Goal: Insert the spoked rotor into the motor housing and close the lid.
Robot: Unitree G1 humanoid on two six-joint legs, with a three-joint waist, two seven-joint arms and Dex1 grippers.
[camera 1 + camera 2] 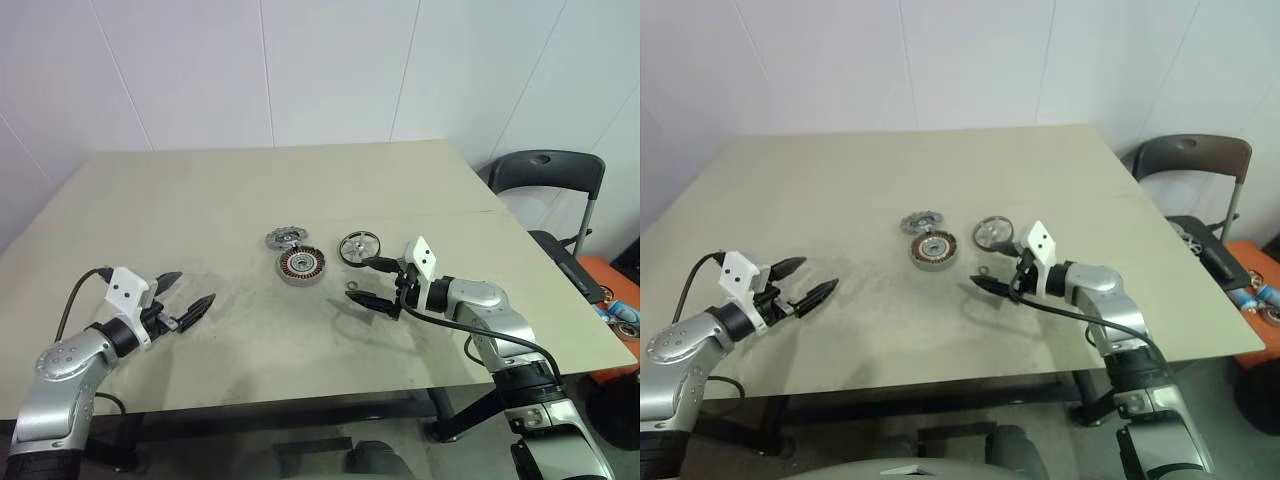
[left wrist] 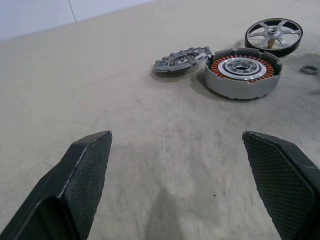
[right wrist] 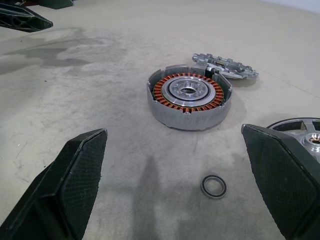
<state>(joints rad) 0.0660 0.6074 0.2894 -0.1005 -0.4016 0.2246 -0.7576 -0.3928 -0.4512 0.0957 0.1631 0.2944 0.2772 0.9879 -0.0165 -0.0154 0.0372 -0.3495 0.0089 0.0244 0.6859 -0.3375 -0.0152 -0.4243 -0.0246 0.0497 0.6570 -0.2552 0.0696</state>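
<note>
The motor housing [image 1: 300,266], a silver cup with copper windings, sits mid-table. Just behind it and slightly to its left lies the grey ribbed lid [image 1: 284,237]. The spoked rotor [image 1: 358,247] rests flat to the housing's right. My right gripper [image 1: 373,283] hovers open just right of the housing, its far finger beside the rotor's front edge, holding nothing. Over at the near left of the table, well away from the parts, my left gripper [image 1: 186,297] is open and empty. The left wrist view shows the housing [image 2: 243,73], lid [image 2: 181,59] and rotor [image 2: 273,35] far ahead.
A small loose washer ring [image 3: 213,186] lies on the table between my right gripper's fingers, in front of the housing [image 3: 190,101]. The beige table [image 1: 200,200] ends at a near edge below both arms. A dark chair [image 1: 548,175] stands off the table's right side.
</note>
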